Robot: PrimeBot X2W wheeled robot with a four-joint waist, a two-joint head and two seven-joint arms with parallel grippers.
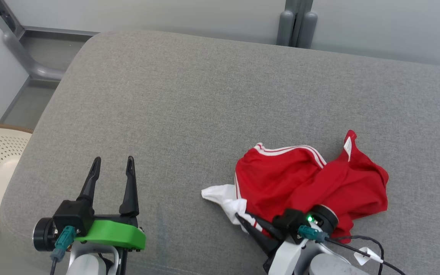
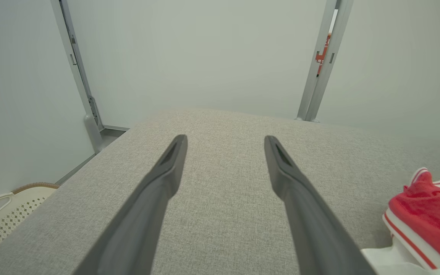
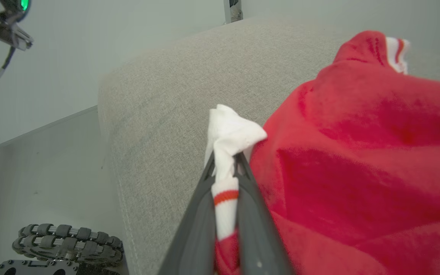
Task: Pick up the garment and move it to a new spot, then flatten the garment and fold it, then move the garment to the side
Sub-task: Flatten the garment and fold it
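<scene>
I see the right end effector (image 3: 225,156) pinching the red garment (image 1: 311,183) by its white hem. The left end effector (image 1: 114,158) stands wide over the grey cushion (image 1: 204,95)

We see the garment (image 1: 304,183) lying crumpled on the near right part of the grey cushion (image 1: 204,95); it is red, with white stripes along its edges. One red corner stands up at the far right with a white label (image 1: 348,147) on it, and a white part (image 1: 222,194) spills out to the left. Our right gripper (image 3: 224,164) pinches that white part, where a thin red band crosses it.
</scene>
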